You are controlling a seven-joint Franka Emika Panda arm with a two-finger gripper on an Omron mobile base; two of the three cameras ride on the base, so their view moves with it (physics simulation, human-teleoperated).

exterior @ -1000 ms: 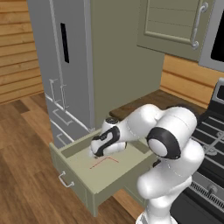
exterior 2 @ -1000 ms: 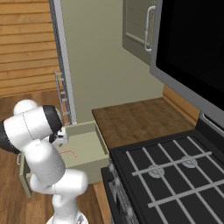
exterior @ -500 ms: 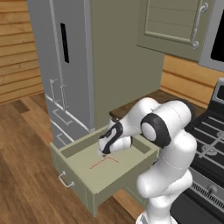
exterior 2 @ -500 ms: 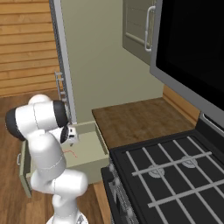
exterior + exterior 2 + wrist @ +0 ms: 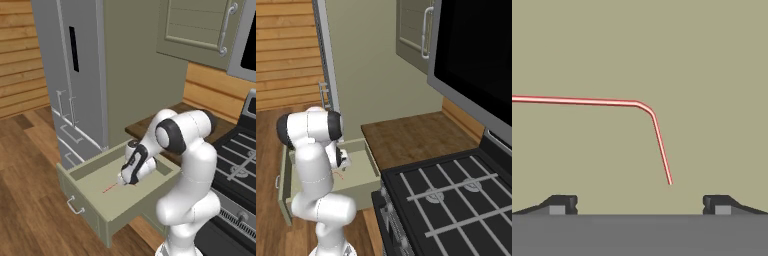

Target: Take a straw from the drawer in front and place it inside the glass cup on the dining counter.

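Tool (image 5: 640,202) is spread wide apart down inside the pulled-out drawer (image 5: 95,210), gripping nothing. The bent pink straw (image 5: 612,103) lies flat on the drawer floor just ahead of the fingertips (image 5: 562,204), untouched.

I see the drawer (image 5: 95,207) pulled open, sage-green, and on its flat floor lies only the straw (image 5: 602,103), thin, pink-red, bent near one end

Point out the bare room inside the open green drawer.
Inside the wide sage-green drawer, the floor left of the thin bent pink-red straw, toward the handle end, is bare. The open end effector crowds the straw's short end.
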